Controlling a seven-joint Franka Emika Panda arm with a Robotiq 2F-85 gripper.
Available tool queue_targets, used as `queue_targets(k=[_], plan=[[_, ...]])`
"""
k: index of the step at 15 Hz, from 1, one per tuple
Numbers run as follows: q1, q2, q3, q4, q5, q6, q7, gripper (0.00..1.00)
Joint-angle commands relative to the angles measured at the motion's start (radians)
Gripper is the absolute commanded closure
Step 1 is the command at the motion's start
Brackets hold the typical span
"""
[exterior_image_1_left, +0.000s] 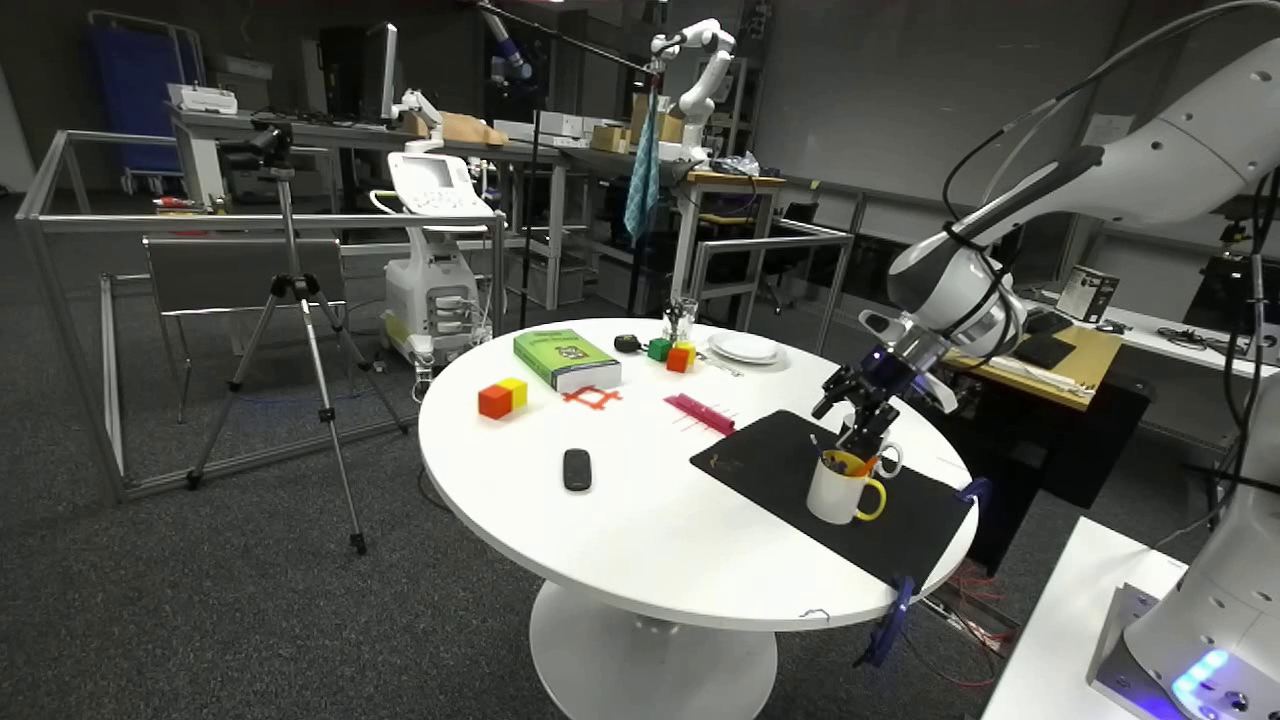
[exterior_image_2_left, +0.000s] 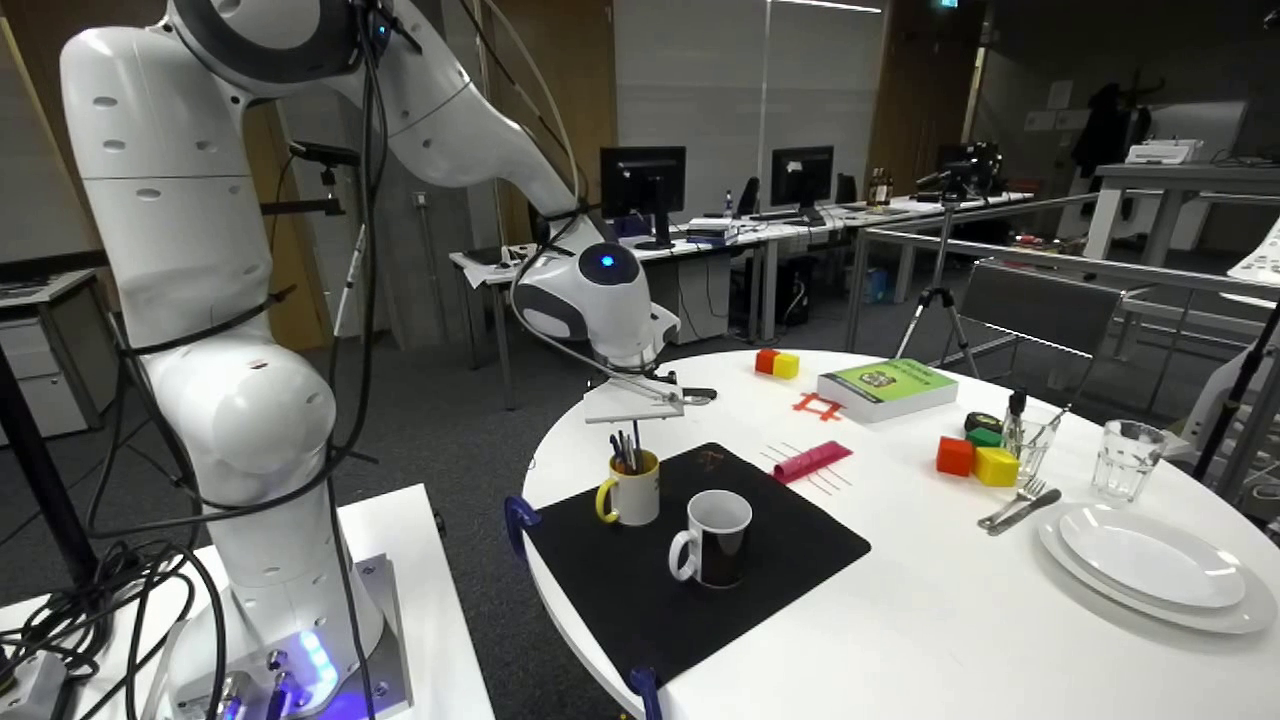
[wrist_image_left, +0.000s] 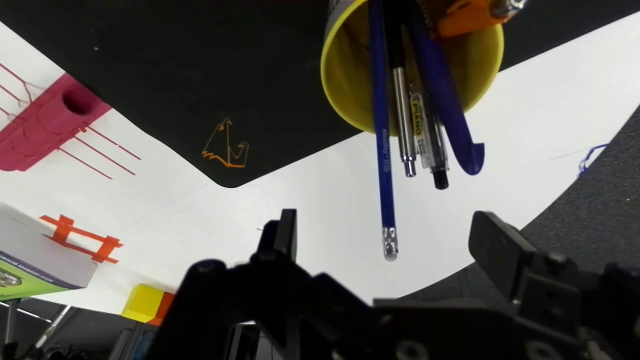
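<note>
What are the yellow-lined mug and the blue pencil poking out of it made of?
The mug looks like glazed ceramic: smooth white outside, evenly coloured yellow inside. The pencil is probably painted wood, given its even blue coat and printed lettering; its silvery, shiny ferrule suggests metal.

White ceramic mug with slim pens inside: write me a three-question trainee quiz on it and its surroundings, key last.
1. True or false: the black two-fingered pincer is shut.
2. Multiple choice: the inside of the white ceramic mug holding slim pens is (A) red, (B) yellow or (C) black?
3. Short answer: on what do this mug and the white-and-black mug both stand?

Key: 1. False; the pincer's jaws stand open. 2. B. 3. The flat black rectangular mat.
</note>
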Motion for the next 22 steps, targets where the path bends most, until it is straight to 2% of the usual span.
queue_targets(k=[1, 9, 10, 11, 13, 21, 22], plan=[[0.008, 0.035, 0.013, 0.036, 0.076, 0.040, -0.050, 0.04], [0.009, 0.104, 0.035, 0.093, 0.110, 0.025, -0.043, 0.09], [0.009, 0.112, 0.038, 0.100, 0.111, 0.024, -0.045, 0.14], [0.010, 0.120, 0.040, 0.106, 0.109, 0.021, -0.045, 0.36], [0.009, 0.129, 0.043, 0.114, 0.103, 0.017, -0.044, 0.40], [0.007, 0.132, 0.041, 0.124, 0.082, 0.019, -0.031, 1.00], [0.008, 0.127, 0.040, 0.122, 0.076, 0.021, -0.025, 1.00]])
